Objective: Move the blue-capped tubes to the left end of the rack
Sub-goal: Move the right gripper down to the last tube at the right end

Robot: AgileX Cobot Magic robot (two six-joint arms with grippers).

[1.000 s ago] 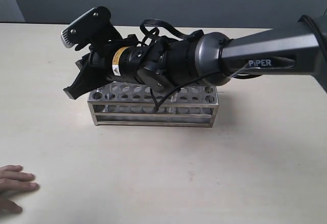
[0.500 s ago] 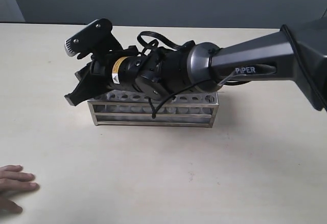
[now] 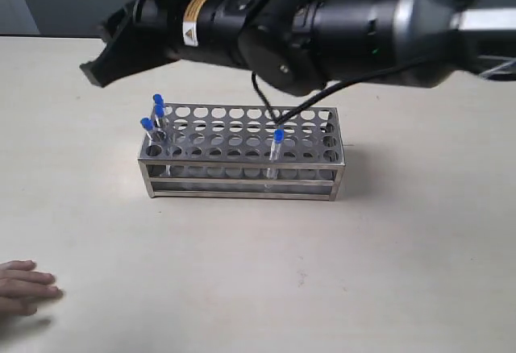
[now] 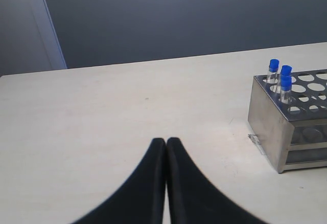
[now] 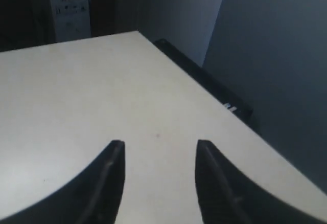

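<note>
My right gripper point(image 3: 101, 63) hangs in the air at about 11 o'clock from the rack point(image 3: 242, 185) in the exterior view, clear of it and touching nothing. In the right wrist view its two dark fingers point(image 5: 110, 178) stand apart with only bare table point(image 5: 76, 91) showing between them. They hold nothing.

My left gripper point(image 4: 166, 150) has its fingers pressed together, edge to edge, with nothing between them. It sits low over the pale tabletop, near the rack's short end but apart from it.

The rack stands upright near the middle of the table, its long side facing the exterior camera. Three of the blue-capped tubes point(image 3: 158, 101) stand together in holes at its 9 o'clock end, their caps poking up above the top plate. The left wrist view shows the same three caps point(image 4: 285, 81) clustered at the corner nearest that gripper. The fourth tube point(image 3: 277, 137) stands alone in the front row, at about 4 o'clock from the rack's centre and well apart from the other three.

A black cable point(image 3: 262, 95) loops down from my right arm in front of the rack's back rows.

A person's hand point(image 3: 24, 288) rests flat on the table at about 8 o'clock, well away from the rack.
</note>
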